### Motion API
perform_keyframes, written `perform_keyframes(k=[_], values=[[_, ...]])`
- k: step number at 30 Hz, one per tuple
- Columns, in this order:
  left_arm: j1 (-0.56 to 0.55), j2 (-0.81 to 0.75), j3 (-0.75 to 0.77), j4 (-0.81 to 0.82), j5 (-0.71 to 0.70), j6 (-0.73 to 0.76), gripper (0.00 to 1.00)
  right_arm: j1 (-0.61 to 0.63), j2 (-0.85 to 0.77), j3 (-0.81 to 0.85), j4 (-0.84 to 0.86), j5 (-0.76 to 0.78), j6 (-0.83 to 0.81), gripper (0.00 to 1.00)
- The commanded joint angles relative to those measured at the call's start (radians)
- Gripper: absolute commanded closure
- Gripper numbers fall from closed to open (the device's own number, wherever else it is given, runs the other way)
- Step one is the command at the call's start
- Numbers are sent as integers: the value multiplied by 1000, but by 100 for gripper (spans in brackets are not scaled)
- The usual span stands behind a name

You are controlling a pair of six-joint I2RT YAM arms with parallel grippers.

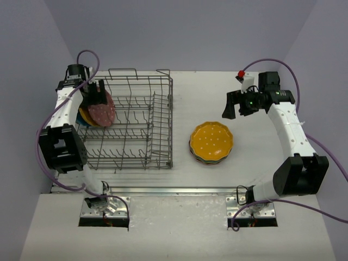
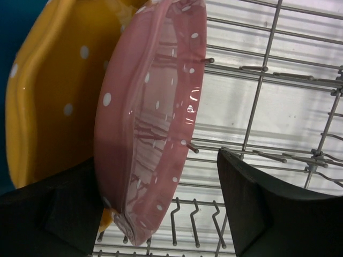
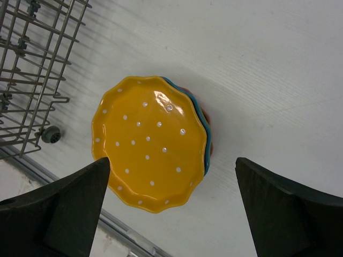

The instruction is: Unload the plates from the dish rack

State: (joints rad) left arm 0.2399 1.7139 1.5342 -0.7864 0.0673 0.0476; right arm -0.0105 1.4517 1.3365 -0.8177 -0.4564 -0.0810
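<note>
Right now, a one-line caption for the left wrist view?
Left gripper straddles the upright pink plate in the dish rack, yellow plate beside it.

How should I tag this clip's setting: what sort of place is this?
Likely a robot lab test cell, not a kitchen: bare lilac walls box in a white table, with bolted-on robot arms and a grey wire dish rack.

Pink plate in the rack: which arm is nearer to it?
Left. The left arm has its jaws either side of the pink plate in the dish rack; the right arm hangs across the table, jaws open, near the stacked plates.
</note>
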Motion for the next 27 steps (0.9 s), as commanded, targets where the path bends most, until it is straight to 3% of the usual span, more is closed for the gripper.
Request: perform_keyframes(k=[1,5,10,20,27], values=[[10,3,-23,82,100,-3,32,4,-21,10,26,-23,10,1],[10,16,-31,105,165,-8,43,4,-20,9,22,-27,9,1],[10,24,-46,142,185,-12,48,4,-21,10,18,-27,6,1],[10,-5,-59,169,205,-6,99,4,-15,22,13,-37,14,1],[10,-99,10,150,197,8,100,4,-20,36,6,-44,24,1]])
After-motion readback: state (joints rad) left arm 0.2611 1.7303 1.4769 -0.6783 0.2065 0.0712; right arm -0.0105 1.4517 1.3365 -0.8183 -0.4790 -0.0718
